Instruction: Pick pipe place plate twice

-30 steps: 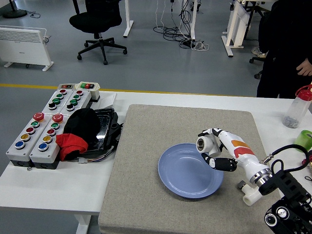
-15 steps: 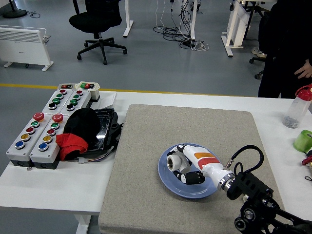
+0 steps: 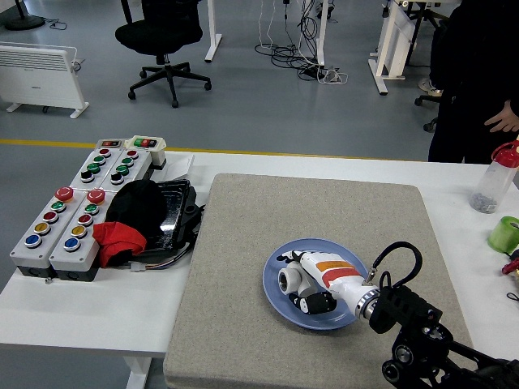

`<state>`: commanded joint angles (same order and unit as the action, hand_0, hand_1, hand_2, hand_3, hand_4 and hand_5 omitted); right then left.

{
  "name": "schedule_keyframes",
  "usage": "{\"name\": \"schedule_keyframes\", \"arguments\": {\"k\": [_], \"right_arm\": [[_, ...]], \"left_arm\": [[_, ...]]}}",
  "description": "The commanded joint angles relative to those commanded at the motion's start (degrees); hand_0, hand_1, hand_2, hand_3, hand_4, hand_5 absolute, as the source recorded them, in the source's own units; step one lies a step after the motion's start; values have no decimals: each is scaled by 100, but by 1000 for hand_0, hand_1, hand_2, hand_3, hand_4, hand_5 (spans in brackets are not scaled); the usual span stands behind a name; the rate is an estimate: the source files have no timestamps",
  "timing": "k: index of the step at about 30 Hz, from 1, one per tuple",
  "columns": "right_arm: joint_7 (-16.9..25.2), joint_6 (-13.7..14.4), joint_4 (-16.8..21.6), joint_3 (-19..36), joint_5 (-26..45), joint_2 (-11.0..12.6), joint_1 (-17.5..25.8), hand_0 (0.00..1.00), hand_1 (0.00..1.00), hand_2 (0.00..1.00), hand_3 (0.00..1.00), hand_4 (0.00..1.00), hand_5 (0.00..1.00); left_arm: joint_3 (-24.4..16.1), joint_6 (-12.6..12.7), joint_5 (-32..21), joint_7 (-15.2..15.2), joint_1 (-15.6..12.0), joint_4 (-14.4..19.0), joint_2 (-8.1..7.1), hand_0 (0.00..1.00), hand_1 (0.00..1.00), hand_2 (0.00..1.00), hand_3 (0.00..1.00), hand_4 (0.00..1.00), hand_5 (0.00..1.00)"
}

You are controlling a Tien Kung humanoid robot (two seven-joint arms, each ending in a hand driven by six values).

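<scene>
A blue plate lies on the grey mat near the table's front. My right hand comes in from the lower right and rests over the middle of the plate. Its fingers are open on either side of a short white pipe, whose open end faces left. The pipe sits low on the plate's surface. The left arm is out of view.
Several grey button boxes stand at the left beside a black tray holding black and red cloth. A clear bottle with a red cap and a green cup are at the right edge. A person in black stands at the far right.
My right hand carried the white pipe left from the plate's right rim to over its middle and lowered it. The person's hand shifted slightly.
</scene>
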<state>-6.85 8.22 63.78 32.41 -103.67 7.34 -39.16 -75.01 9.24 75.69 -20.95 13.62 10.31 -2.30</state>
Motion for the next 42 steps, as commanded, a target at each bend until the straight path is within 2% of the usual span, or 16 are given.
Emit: {"name": "schedule_keyframes", "arguments": {"k": [1, 2, 11, 19, 25, 27, 31, 33, 42], "right_arm": [[5, -30, -10, 48, 1, 6, 13, 864, 832, 971, 998, 731, 399], [9, -64, -14, 89, 5, 14, 21, 964, 894, 998, 998, 825, 454], [27, -247, 67, 363, 33, 71, 78, 985, 925, 998, 998, 853, 480], [52, -253, 537, 1029, -17, 206, 276, 996, 932, 998, 998, 869, 490], [-28, -418, 889, 1562, -152, 382, 463, 994, 932, 998, 998, 864, 493], [-173, -638, 1067, 1751, -205, 503, 598, 991, 923, 998, 998, 856, 493], [-537, -1251, 1520, 2042, -346, 838, 985, 991, 923, 998, 998, 856, 493], [-622, -1414, 1718, 2160, -390, 998, 1181, 983, 916, 998, 998, 848, 498], [-691, -1629, 2470, 2773, -516, 1613, 2035, 982, 915, 998, 998, 842, 495]], "left_arm": [[-1, 1, -4, 0, -3, 0, -1, 725, 747, 706, 651, 398, 998], [-1, 1, -4, 2, -4, 0, -2, 726, 747, 706, 650, 398, 998], [17, 3, -48, 17, 18, 0, -4, 726, 747, 706, 650, 398, 998], [38, 6, -83, 23, 50, 0, -7, 727, 747, 706, 650, 398, 998], [28, 8, -70, 20, 62, 0, -15, 727, 746, 706, 649, 396, 998], [6, 10, -47, 16, 65, 0, -16, 726, 747, 705, 650, 398, 998], [14, 23, -73, 20, 68, 0, -24, 726, 747, 705, 650, 398, 998], [16, 26, -73, 24, 69, 0, -23, 727, 747, 706, 650, 398, 998], [37, 23, -59, 31, 85, 0, -25, 725, 747, 706, 649, 396, 998]]}}
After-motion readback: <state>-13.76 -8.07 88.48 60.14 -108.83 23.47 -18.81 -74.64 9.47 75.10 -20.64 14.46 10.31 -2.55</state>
